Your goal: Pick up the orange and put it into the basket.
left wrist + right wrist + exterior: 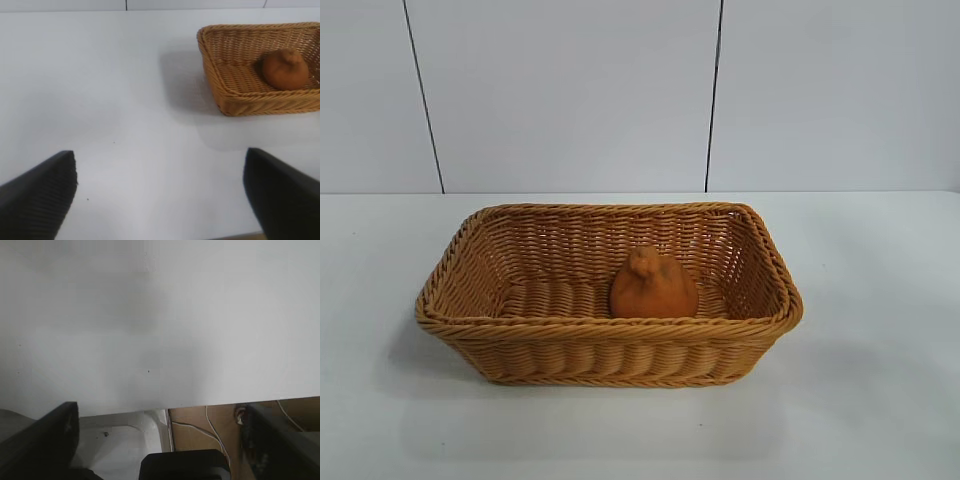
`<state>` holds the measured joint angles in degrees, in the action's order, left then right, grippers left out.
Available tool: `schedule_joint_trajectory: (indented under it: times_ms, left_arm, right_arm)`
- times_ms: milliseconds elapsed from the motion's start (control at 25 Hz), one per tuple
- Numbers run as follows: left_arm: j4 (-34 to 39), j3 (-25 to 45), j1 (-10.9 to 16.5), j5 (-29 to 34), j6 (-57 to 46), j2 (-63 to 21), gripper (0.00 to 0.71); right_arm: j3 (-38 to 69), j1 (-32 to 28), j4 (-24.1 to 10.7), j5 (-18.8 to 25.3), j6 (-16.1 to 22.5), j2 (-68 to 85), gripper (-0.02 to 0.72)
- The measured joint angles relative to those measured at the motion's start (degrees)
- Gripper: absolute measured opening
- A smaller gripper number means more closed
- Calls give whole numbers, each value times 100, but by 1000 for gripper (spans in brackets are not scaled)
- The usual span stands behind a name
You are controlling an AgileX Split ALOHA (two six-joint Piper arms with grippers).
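Orange (653, 285): inside basket (605, 330), right of middle. Left pincer (160, 192): spread wide, empty, over bare counter (100, 100), well apart from orange. Right pincer (160, 435): spread, empty, at counter edge.

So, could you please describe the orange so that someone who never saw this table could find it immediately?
On the white table stands one wide wicker basket. The orange lies inside it on the woven floor, toward the right and close to the near wall. It is the only thing in the basket: a squat, dull orange, bumpy fruit with a knob on top, unlike the tan weave around it.
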<state>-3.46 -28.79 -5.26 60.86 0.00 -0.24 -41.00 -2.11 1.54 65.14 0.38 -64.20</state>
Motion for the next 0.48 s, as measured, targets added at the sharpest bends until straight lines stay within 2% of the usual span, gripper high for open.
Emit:
schedule_joint_trajectory:
  times_ms: [280, 480]
  left_arm:
    - [0, 0, 0, 11, 0, 0, 644]
    - [0, 0, 0, 11, 0, 0, 644]
  right_arm:
    - [337, 0, 166, -179, -38, 1433, 610]
    - [891, 0, 223, -601, -201, 2539, 610]
